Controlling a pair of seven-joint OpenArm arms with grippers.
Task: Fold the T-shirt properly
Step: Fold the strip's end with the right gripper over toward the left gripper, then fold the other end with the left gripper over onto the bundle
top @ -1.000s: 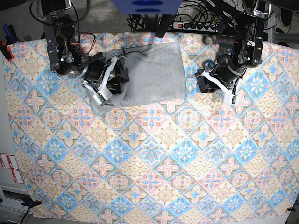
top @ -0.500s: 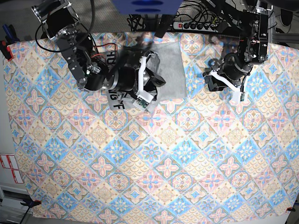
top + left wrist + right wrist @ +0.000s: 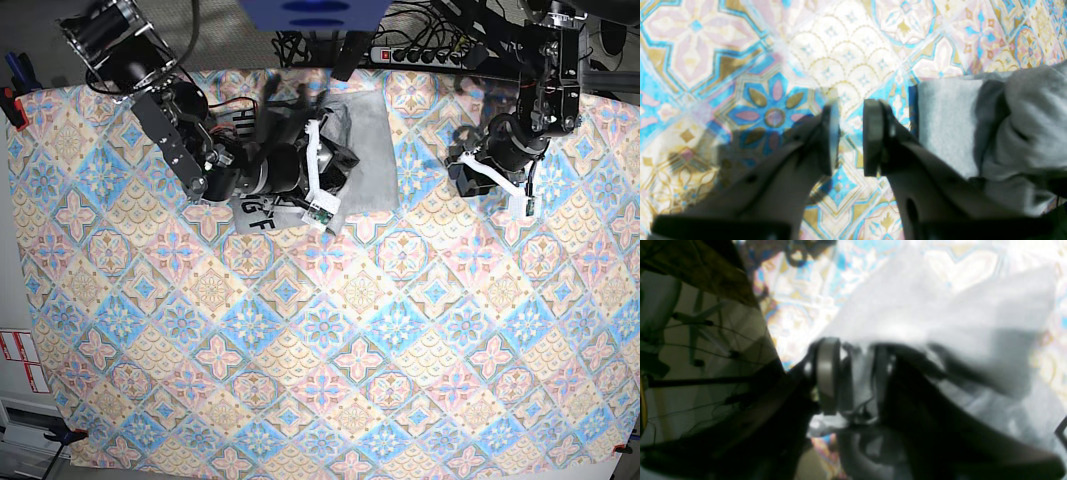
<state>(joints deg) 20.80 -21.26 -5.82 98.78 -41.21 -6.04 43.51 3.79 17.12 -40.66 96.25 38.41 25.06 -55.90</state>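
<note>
Now the T-shirt (image 3: 362,150) edge has been carried across by the right gripper (image 3: 322,172), whose jaws are parting around the cloth; the left gripper (image 3: 497,185) is held slightly parted, empty, over the tablecloth (image 3: 330,350); the fold appears nearly laid.

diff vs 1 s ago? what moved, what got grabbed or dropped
The right hand swept from the T-shirt's outer edge inward across it, dragging a flap over so black lettering now shows. Its pads have parted, with grey fabric between them; whether they still grip is unclear. The left hand drifted slightly away from the shirt, empty. The tablecloth has not shifted.
</note>
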